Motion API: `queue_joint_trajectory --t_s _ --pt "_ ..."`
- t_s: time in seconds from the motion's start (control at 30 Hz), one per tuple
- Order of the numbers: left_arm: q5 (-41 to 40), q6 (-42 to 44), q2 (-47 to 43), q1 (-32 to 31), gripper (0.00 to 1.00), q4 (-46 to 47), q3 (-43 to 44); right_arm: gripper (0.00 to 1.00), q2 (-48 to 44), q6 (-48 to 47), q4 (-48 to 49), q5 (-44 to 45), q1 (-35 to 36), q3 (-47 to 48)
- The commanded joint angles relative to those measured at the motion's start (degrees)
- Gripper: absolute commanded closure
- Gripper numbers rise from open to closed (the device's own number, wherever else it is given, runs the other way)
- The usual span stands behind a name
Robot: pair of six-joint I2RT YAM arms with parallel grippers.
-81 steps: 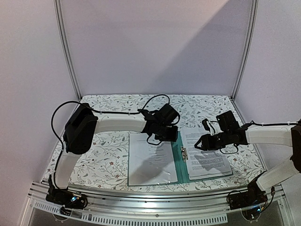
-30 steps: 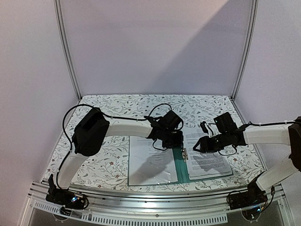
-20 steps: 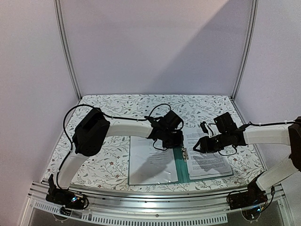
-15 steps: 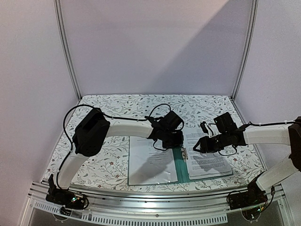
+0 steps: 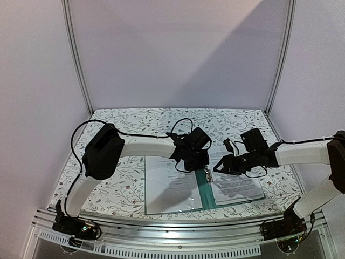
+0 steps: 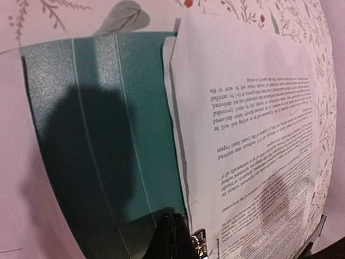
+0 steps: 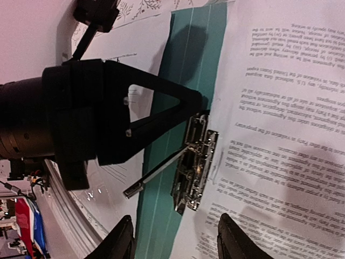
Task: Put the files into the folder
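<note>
Folder [image 5: 207, 192] lies open and flat on the table [image 5: 124, 162], by the near edge, roughly midway between the side edges. Files [image 5: 237, 186] rest on its right-hand leaf, their left margin against the silver clip [image 7: 194, 162] at the spine; a glossy cover leaf with a printed sheet lies on the left side. Left gripper [image 6: 172, 236]: jaws together, tip at the far end of the clip. Cannot tell whether it pinches any part of it or only presses. The clip's thin lever [image 7: 156, 175] sticks out over the teal strip toward the near edge. Right gripper [image 7: 181, 240]: fingers apart, nothing between them, hovering just above the clip's near end and the sheets' margin. Judgement: step in hand is fastening, the sheets being placed but not visibly clamped. Next move calls for seating the margin squarely under the clip, pressing the lever down, then closing the cover.
</note>
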Motion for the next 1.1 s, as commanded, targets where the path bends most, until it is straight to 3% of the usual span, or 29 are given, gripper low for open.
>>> queue_joint_trajectory --t_s 0.0,0.4,1.07 --pt "-5.55 -0.28 -1.43 -0.85 1.00 -7.57 -0.87 0.48 4.17 6.46 3.42 -4.74 2.55 3.90" --pt "-5.98 0.70 -1.49 -0.77 1.00 -6.23 -2.20 0.62 9.87 10.25 4.14 -7.00 3.65 7.09" --pt "-5.25 1.14 -2.52 -0.63 1.00 -4.33 -4.32 0.74 12.34 12.82 7.40 -8.87 3.86 5.90"
